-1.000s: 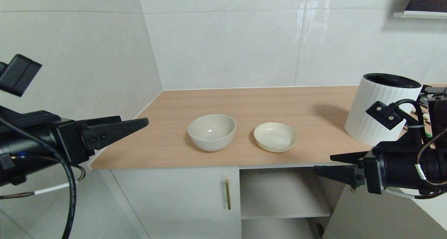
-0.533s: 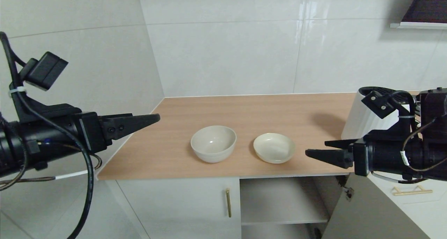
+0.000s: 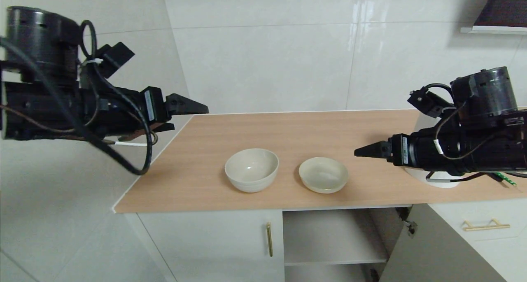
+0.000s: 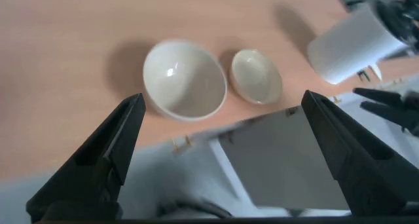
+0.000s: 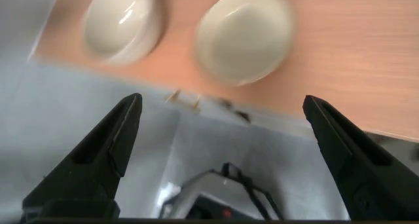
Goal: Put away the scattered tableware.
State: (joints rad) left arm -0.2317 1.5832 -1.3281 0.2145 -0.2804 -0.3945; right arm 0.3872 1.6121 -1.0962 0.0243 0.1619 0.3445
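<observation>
Two pale bowls stand side by side near the front of the wooden counter [image 3: 288,129]. The deep bowl [image 3: 251,168] [image 4: 185,80] [image 5: 123,21] is on the left, the shallow bowl [image 3: 323,174] [image 4: 256,76] [image 5: 245,35] on the right. Both are empty and upright. My left gripper [image 3: 189,118] [image 4: 222,98] hangs open above the counter's back left corner, well apart from the deep bowl. My right gripper [image 3: 357,152] [image 5: 222,101] is open too, in the air just right of the shallow bowl and above its rim level. Neither holds anything.
A white ribbed cylinder [image 3: 436,180] [image 4: 350,44] stands on the counter behind my right arm. Below the counter are a closed door with a gold handle [image 3: 268,240], an open shelf compartment [image 3: 333,236] and a drawer handle [image 3: 479,225]. Tiled walls bound the left and back.
The camera tilted at first. Since then both arms have moved level; the left gripper has moved right over the counter's corner, and the right gripper has shifted beside the shallow bowl.
</observation>
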